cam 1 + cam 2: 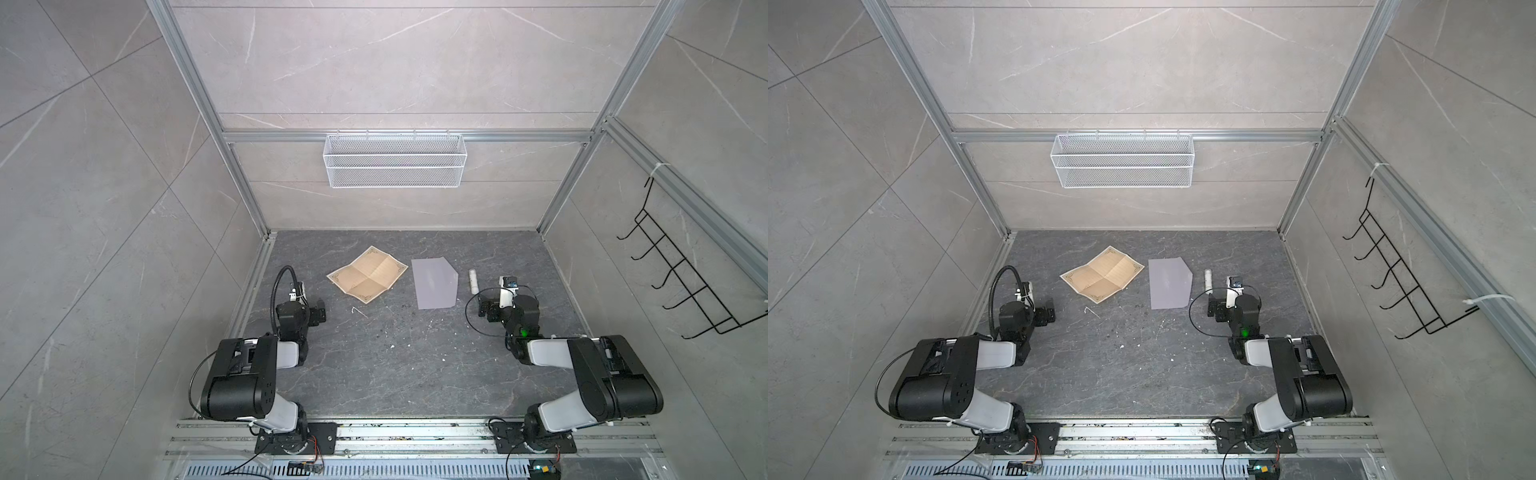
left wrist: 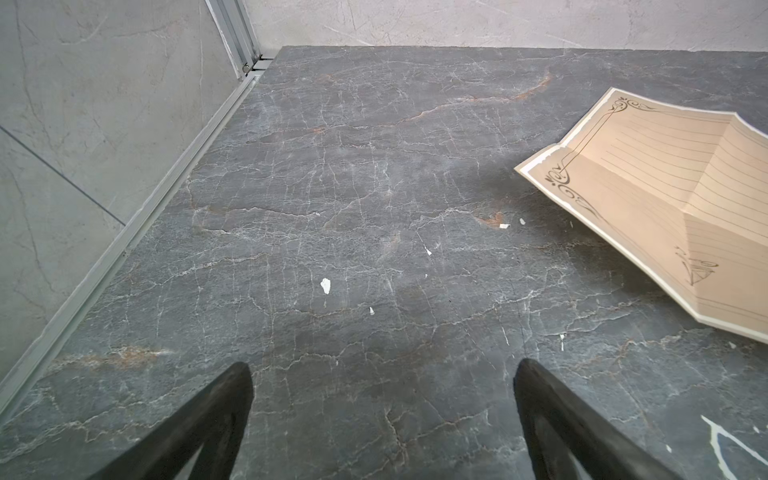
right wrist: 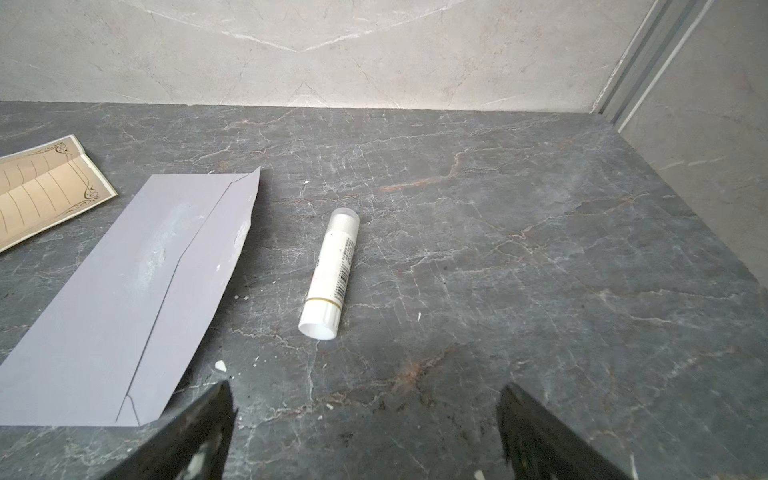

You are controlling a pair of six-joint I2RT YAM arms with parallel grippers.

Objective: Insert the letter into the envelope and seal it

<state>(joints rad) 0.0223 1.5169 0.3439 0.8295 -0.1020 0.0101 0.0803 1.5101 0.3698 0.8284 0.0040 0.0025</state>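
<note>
Walls were pale grey marble-look panels set in a silver aluminium frame. A white wire-mesh basket hung on the back rail and a black wire hook rack on the right wall. The dark grey veined stone tabletop (white flecks scattered over it) lay under even, soft light.

The left hand hangs low at 9 o'clock, the right hand at 3 o'clock; both have jaws spread wide, empty.
</note>
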